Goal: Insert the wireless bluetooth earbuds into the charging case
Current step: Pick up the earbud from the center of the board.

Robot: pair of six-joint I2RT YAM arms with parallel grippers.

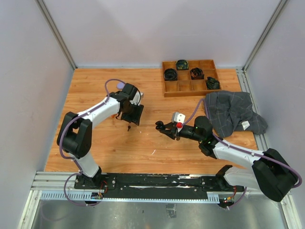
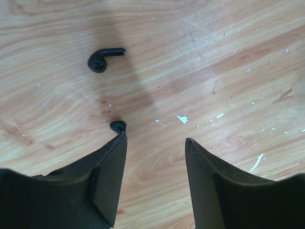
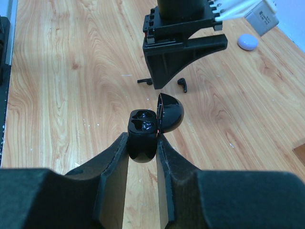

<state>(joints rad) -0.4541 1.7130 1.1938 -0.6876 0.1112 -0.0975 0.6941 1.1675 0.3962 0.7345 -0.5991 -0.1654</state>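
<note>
My right gripper [image 3: 142,138] is shut on a glossy black charging case [image 3: 143,126] and holds it above the table with its lid [image 3: 170,112] swung open and both sockets empty. It also shows in the top view [image 1: 165,128]. My left gripper [image 2: 156,138] is open and empty, low over the table. One black earbud [image 2: 103,57] lies ahead of it to the left. A second black earbud [image 2: 117,126] sits at the tip of its left finger. In the right wrist view both earbuds [image 3: 145,82] [image 3: 182,84] lie under the left gripper [image 3: 183,47].
A wooden compartment tray [image 1: 190,88] with several dark round cases stands at the back right. A grey checked cloth [image 1: 233,113] lies behind the right arm. A pale lilac case [image 3: 247,42] lies beyond the left gripper. White flecks dot the wood.
</note>
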